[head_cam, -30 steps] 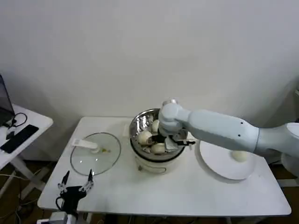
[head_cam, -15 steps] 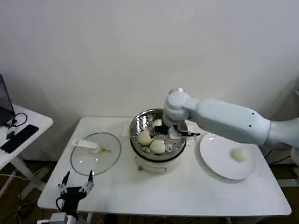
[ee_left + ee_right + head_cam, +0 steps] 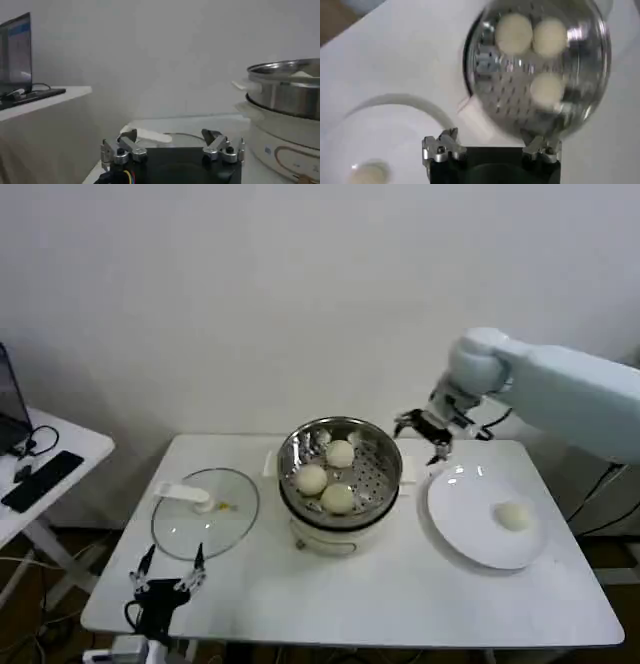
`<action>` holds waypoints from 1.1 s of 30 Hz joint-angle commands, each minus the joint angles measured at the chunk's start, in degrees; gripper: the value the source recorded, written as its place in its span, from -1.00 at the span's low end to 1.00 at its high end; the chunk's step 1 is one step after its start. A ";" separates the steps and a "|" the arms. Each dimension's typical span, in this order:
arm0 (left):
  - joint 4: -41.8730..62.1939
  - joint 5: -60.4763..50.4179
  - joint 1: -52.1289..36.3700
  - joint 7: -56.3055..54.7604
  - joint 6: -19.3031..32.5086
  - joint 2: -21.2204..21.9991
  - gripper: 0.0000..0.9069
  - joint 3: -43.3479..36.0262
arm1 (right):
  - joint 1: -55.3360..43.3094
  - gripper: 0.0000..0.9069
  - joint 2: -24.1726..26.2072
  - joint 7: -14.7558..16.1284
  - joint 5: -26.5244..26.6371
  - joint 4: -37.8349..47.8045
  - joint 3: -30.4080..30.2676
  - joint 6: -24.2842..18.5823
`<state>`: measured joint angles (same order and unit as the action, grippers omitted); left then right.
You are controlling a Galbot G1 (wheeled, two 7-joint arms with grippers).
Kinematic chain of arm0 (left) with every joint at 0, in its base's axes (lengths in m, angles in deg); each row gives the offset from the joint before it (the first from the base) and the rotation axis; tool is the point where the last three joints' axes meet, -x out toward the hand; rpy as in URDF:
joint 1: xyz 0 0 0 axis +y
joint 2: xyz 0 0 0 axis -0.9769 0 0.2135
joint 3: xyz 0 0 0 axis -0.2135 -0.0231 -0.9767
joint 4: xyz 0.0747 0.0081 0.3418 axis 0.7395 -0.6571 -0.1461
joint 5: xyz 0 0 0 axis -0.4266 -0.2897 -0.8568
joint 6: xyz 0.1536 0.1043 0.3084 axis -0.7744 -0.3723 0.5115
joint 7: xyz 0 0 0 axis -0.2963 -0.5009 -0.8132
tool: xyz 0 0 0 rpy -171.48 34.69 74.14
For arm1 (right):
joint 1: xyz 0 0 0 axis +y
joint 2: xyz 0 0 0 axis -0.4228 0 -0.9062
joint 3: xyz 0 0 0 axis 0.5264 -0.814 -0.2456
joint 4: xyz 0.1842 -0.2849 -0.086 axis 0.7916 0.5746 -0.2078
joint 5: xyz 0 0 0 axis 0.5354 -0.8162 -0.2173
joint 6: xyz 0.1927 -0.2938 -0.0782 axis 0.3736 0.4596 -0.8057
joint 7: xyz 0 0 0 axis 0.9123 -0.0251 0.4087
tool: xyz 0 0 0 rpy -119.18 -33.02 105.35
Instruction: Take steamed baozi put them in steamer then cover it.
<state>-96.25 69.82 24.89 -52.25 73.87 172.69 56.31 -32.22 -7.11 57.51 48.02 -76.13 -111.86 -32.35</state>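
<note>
Three cream-white baozi [image 3: 337, 497] lie in the shiny steamer [image 3: 377, 447] on its white cooker base at the table's middle; the right wrist view looks down on them [image 3: 547, 89] in the steamer [image 3: 495, 85]. One more baozi [image 3: 513, 516] rests on the white plate [image 3: 465, 534] to the right, also visible [image 3: 366, 173] from the right wrist. My right gripper [image 3: 424, 433] hangs open and empty in the air between the steamer and the plate. The glass cover [image 3: 203, 524] with its white handle lies flat on the left. My left gripper [image 3: 167, 575] stands open, low at the front left edge.
A side desk [image 3: 40, 469] with a black device and cables stands at the far left. The white table [image 3: 400, 594] has free room along its front. The left wrist view shows the steamer's rim [image 3: 285, 80] and the cover [image 3: 165, 139] ahead.
My right gripper rose out of the steamer, leaving a baozi there, and swung right toward the plate. The left arm has barely moved.
</note>
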 commanded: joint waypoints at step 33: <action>-1.36 -0.03 2.49 -0.45 0.58 0.40 1.00 1.39 | 39.73 1.00 1.36 -0.47 -17.76 36.23 35.24 0.97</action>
<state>-97.88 70.02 27.22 -52.55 74.35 173.05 57.73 3.44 -1.56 57.08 36.09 -47.43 -81.89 -29.82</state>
